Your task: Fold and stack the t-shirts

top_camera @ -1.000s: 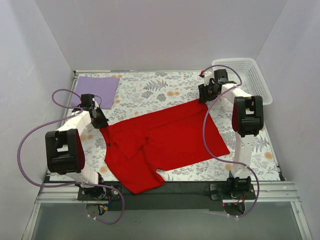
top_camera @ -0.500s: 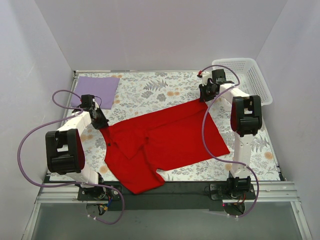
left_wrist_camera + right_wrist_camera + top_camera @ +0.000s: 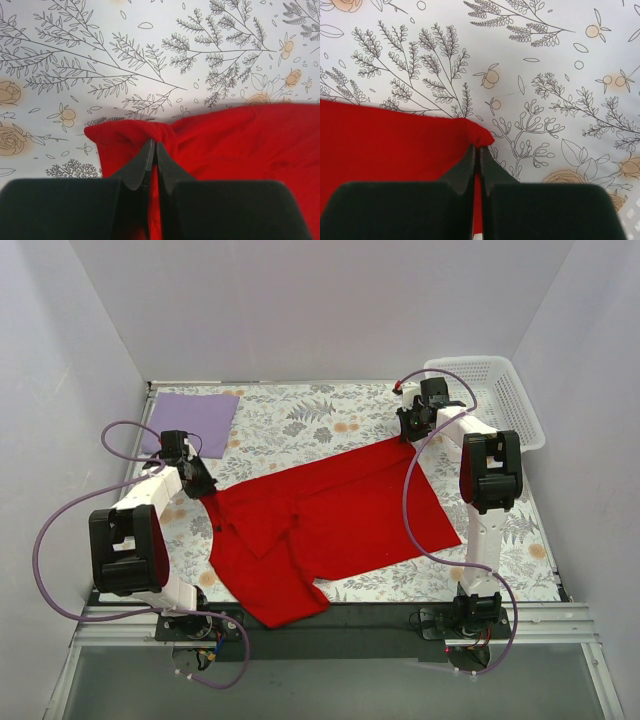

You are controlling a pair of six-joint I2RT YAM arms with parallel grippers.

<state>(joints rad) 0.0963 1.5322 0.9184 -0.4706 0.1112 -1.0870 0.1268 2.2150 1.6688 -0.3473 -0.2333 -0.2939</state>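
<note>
Red t-shirt (image 3: 340,515), one, is pinched by left fingers (image 3: 140,167) and right fingers (image 3: 466,170); one lavender t-shirt (image 3: 195,420) lies apart.

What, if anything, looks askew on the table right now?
The red t-shirt lies diagonally across the table, a flap doubled over near its left side. The left gripper and right gripper each pinch a corner. The lavender t-shirt lies flat and tidy.

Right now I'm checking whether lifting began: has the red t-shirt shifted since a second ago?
No. The red t-shirt lies just where it was against the white basket.
</note>
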